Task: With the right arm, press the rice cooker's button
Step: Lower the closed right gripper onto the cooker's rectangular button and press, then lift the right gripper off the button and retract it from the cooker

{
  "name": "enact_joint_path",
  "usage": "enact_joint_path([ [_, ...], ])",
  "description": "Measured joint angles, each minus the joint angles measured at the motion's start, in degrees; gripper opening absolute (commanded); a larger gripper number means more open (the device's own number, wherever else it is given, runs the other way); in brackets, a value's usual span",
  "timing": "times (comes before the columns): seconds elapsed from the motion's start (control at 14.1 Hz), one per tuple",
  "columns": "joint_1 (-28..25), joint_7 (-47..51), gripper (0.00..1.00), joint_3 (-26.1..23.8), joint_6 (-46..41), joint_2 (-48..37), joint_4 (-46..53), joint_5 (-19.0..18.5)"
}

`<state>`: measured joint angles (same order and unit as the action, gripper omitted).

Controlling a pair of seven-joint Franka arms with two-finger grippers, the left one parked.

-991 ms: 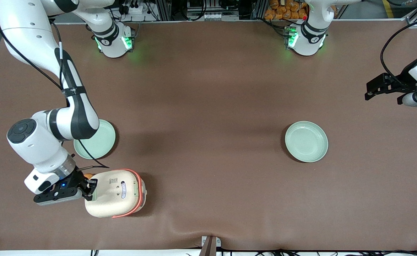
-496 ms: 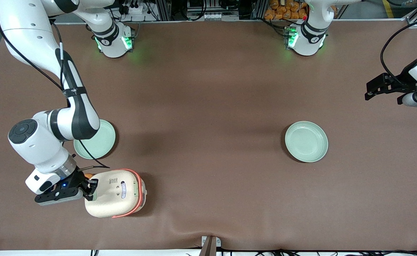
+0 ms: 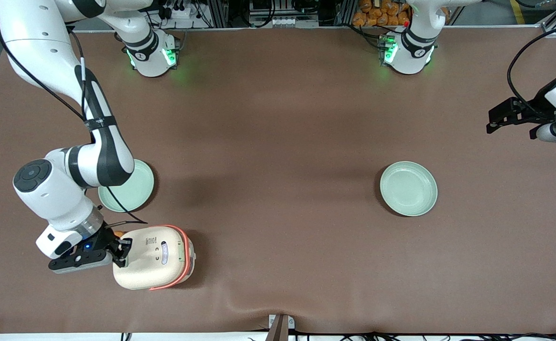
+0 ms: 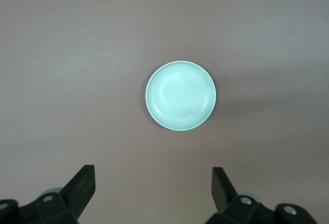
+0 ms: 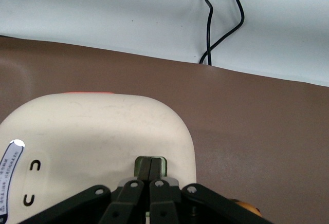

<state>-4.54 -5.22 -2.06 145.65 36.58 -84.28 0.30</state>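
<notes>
While the right arm (image 3: 69,189) creeps slightly toward frame centre from a second ago, I see the cooker (image 3: 152,257) unmoved at lower left of the front view, lid seemingly not popped. The gripper (image 3: 121,250) sits at the lid's end, fingers (image 5: 149,175) pinched together, holding nothing, tips on the button (image 5: 150,165). The small shift suggests the press is under way, not finished. Two green plates (image 3: 408,188) lie untouched.
</notes>
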Motion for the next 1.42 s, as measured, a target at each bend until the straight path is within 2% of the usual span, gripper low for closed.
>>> enact_joint_path([
  [0.35,-0.1,-0.2,0.00,0.0,-0.8,-0.3,1.3,-0.1],
  [0.5,-0.3,-0.4,0.00,-0.1,-5.2,-1.3,3.3,-0.1],
  [0.57,-0.5,-0.4,0.09,-0.2,-8.4,-2.4,4.3,-0.1],
  [0.85,-0.9,-0.4,0.61,-0.8,-20.0,-8.8,5.5,-0.1],
  [0.92,-0.9,-0.3,0.77,-1.3,-22.5,-10.3,5.6,-0.1],
  [0.99,-1.0,0.0,1.00,-1.6,-24.4,-11.6,5.6,-0.1],
  [1.27,-1.0,2.4,1.00,-1.9,-27.3,-14.5,5.5,0.0],
  [1.42,-1.0,2.7,1.00,-1.9,-33.4,-16.7,5.6,0.0],
])
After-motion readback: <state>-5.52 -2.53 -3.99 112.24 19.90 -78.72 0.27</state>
